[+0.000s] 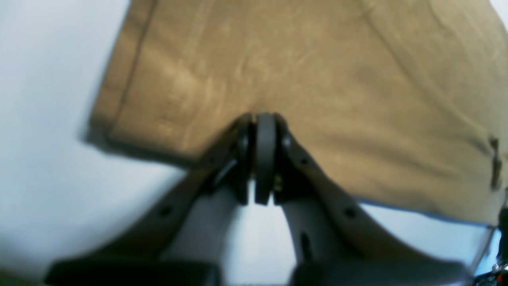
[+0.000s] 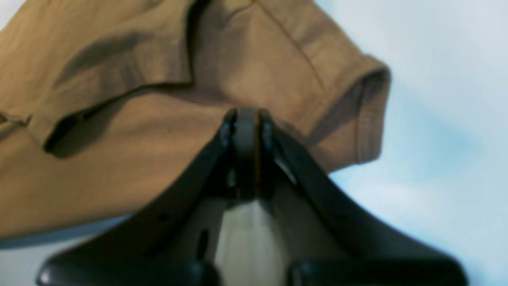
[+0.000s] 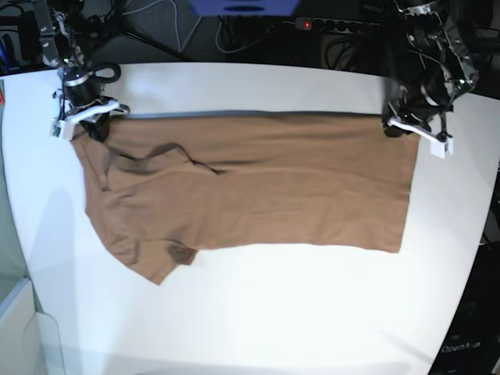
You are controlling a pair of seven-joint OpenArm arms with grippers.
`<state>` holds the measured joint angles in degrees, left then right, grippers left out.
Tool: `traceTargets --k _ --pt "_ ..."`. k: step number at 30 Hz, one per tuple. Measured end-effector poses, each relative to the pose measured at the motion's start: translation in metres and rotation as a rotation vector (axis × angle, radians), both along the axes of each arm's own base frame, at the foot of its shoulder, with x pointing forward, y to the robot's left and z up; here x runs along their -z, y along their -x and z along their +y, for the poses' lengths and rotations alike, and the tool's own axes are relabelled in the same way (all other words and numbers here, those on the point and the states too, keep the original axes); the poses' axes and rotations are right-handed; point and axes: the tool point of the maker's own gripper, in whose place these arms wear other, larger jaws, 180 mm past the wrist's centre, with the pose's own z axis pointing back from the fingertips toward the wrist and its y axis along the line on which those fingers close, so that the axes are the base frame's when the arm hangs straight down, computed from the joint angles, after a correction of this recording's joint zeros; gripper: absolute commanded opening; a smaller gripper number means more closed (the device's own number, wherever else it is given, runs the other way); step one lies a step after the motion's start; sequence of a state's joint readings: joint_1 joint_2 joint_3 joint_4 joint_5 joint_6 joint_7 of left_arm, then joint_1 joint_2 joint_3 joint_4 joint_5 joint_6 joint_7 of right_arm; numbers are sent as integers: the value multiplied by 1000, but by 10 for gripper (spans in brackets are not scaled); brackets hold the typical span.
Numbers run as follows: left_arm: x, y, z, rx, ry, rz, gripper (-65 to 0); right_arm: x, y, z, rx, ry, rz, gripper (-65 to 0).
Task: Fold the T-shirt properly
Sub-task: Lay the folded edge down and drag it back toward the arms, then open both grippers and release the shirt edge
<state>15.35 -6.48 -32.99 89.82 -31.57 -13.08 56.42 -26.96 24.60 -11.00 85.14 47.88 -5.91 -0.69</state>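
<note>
The tan-brown T-shirt (image 3: pixel 258 187) lies spread across the white table (image 3: pixel 273 312), its far edge pulled straight between both arms. A sleeve (image 3: pixel 152 262) points toward the near left. At the far right end of that edge, my left gripper (image 3: pixel 406 125) is shut on the fabric. The left wrist view shows its jaws pressed together (image 1: pixel 262 119) at the edge of the cloth (image 1: pixel 317 59). At the far left end, my right gripper (image 3: pixel 92 125) is shut on the shirt. In the right wrist view its tips (image 2: pixel 246 113) pinch the cloth (image 2: pixel 119 159) beside a hemmed sleeve opening (image 2: pixel 369 115).
Behind the table's far edge run dark cables and a power strip (image 3: pixel 336 23). A pale translucent box (image 3: pixel 19 328) stands off the table at the near left. The table's curved right edge (image 3: pixel 484 234) borders dark floor.
</note>
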Motion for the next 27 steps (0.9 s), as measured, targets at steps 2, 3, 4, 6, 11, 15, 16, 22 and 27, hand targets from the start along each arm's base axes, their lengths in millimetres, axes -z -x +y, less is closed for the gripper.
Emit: traceTargets --k 2,3,4,6,11,15,16,22,27 --pt "-1 5 0 5 -9 6 -627 1 7 0 0 2 -2 -631" --pt "-2 7 1 8 -16 10 -628 1 10 -1 0 6 -4 -631" --pt "-2 9 1 14 -25 16 -628 0 14 -2 3 10 -10 -631" --pt "-4 15 1 20 -34 29 -628 1 24 -3 6 16 -18 -631" --pt "-4 18 4 12 -33 36 -628 0 48 -7 14 49 -32 -631" --pt "-7 23 24 -45 -54 44 -628 0 57 -4 13 51 -44 -631" --pt "-8 21 29 -63 -62 44 -628 0 57 -4 11 50 -44 -631" --pt "-9 21 33 -73 -67 46 -628 0 57 -3 8 49 -43 -631" --pt "-13 12 35 -76 -81 33 -628 0 56 -3 8 48 -45 -631"
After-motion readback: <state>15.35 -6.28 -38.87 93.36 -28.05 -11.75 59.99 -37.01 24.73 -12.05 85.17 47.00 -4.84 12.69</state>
